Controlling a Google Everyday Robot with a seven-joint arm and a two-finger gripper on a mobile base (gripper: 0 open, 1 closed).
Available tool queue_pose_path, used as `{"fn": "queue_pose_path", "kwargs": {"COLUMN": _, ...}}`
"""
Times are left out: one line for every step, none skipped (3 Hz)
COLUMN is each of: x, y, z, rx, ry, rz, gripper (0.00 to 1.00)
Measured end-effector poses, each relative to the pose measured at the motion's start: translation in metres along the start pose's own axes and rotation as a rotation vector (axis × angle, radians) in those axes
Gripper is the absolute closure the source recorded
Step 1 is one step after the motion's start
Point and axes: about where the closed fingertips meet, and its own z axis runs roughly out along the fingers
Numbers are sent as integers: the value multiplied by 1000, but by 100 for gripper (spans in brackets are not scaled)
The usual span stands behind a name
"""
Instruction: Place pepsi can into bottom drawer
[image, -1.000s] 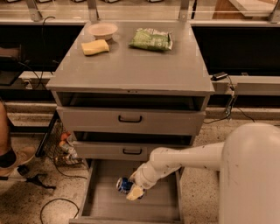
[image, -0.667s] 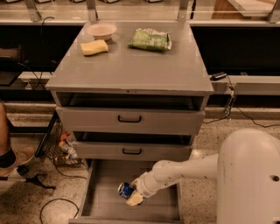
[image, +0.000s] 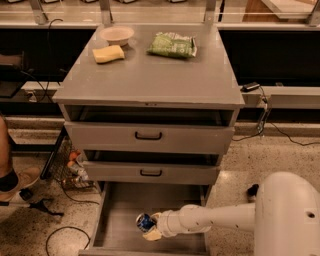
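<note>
Smooth white arm (image: 220, 219) — bulbous shoulder (image: 289, 215) — ends in cream gripper (image: 149, 228) inside bottom drawer (image: 122, 207).

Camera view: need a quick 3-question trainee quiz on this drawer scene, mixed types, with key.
1. True or false: the pepsi can sits on the cabinet top.
2. The tool reaches into which drawer? A) top B) middle C) bottom drawer
3. Name the three things on the cabinet top.
Key: 1. False; the tool holds it over the bottom drawer's floor. 2. C. 3. A bowl, a yellow sponge, a green snack bag.
</note>
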Motion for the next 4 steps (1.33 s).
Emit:
{"fn": "queue_pose_path", "kwargs": {"x": 10, "y": -2, "z": 30, "rx": 6, "ry": -70, "rz": 39, "gripper": 81}}
{"fn": "queue_pose_path", "kwargs": {"x": 13, "y": -5, "z": 52, "rx": -5, "ry": -126, "rz": 58, "gripper": 58}}
{"fn": "queue_pose_path", "kwargs": {"x": 10, "y": -8, "z": 65, "rx": -12, "ry": -161, "rz": 60, "gripper": 34}}
{"fn": "queue_pose_path", "kwargs": {"x": 4, "y": -12, "z": 67, "rx": -12, "ry": -180, "rz": 54, "gripper": 11}}
